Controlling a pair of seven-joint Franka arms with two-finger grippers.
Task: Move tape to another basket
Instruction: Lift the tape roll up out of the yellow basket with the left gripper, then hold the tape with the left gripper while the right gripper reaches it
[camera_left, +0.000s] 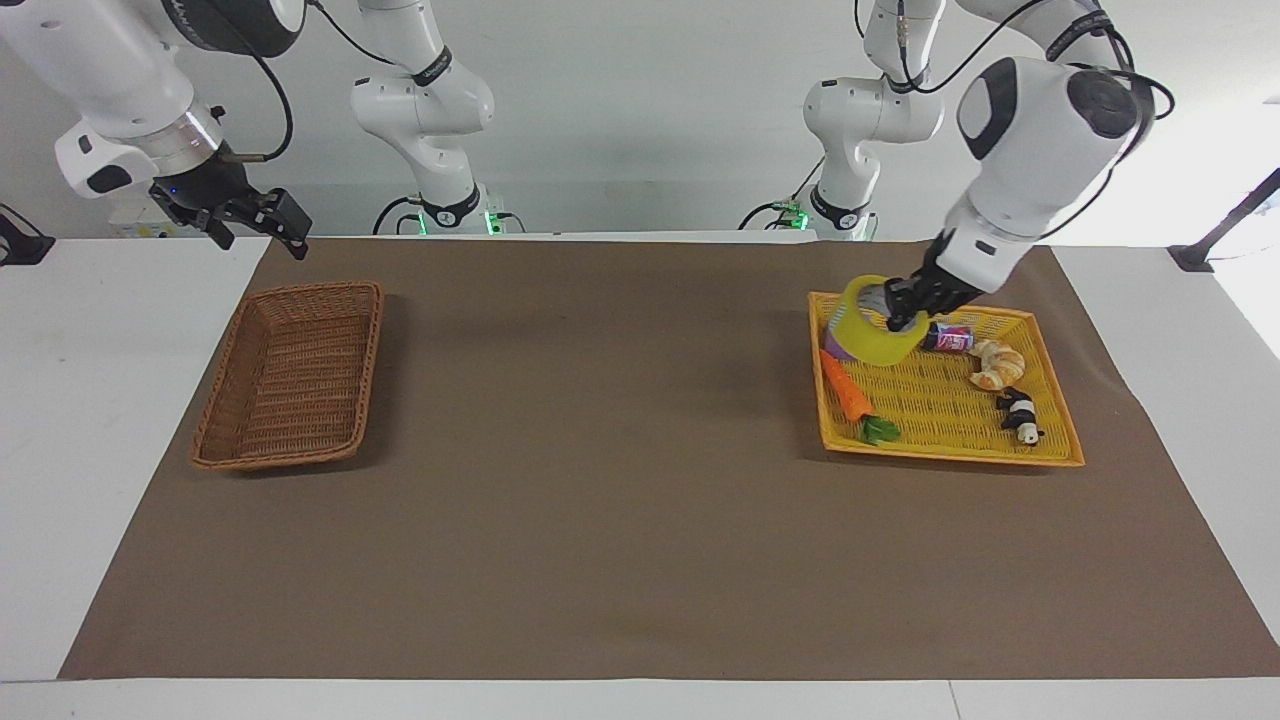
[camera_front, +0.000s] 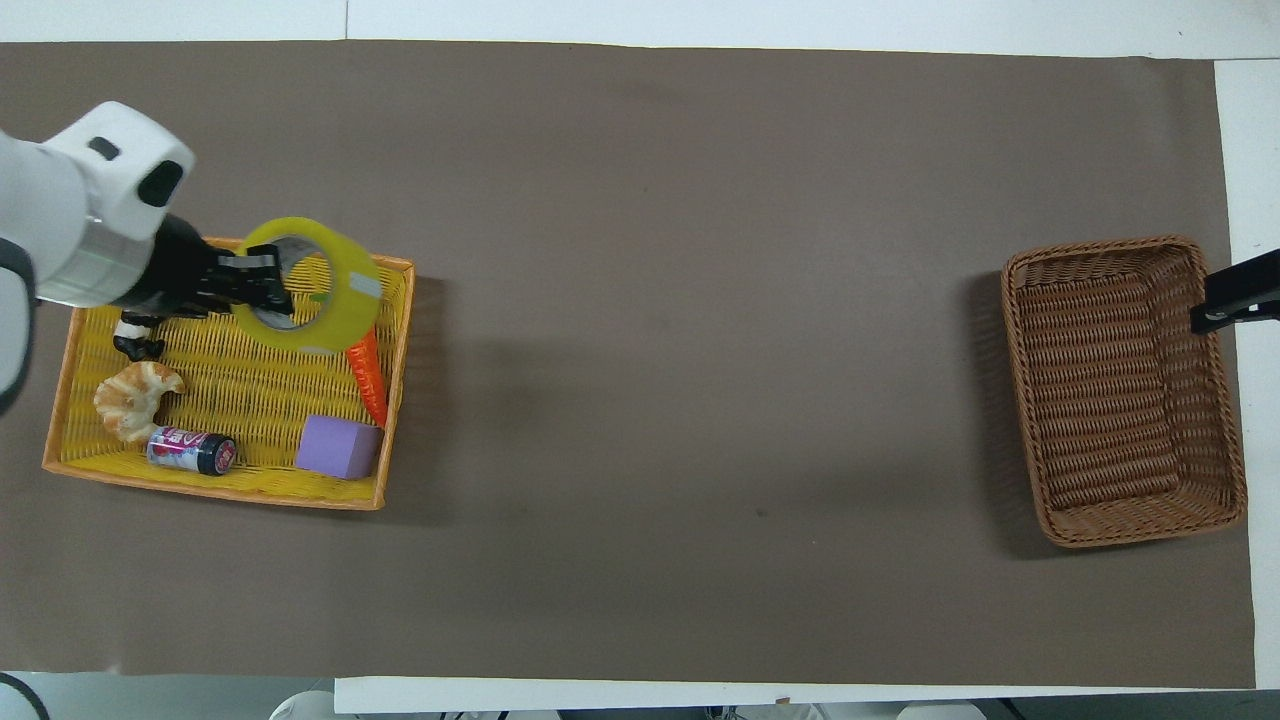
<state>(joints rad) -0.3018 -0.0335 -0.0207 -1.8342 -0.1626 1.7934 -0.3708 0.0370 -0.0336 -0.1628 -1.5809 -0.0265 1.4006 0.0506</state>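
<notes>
The tape (camera_left: 868, 335) is a yellow translucent ring held in the air over the yellow tray's (camera_left: 950, 420) end toward the table's middle. My left gripper (camera_left: 898, 305) is shut on the roll's wall, with one finger inside the ring. In the overhead view the tape (camera_front: 340, 312) and left gripper (camera_front: 265, 285) cover the tray's corner farthest from the robots. The brown wicker basket (camera_left: 290, 380) stands at the right arm's end of the table with nothing in it. My right gripper (camera_left: 258, 235) waits, open, in the air by the basket's corner nearest the robots.
The yellow tray (camera_front: 240, 390) holds an orange carrot (camera_front: 370, 375), a purple block (camera_front: 340, 447), a croissant (camera_front: 135, 395), a small can (camera_front: 190, 450) and a panda toy (camera_left: 1018, 415). A brown mat (camera_left: 600, 450) covers the table between tray and basket (camera_front: 1120, 390).
</notes>
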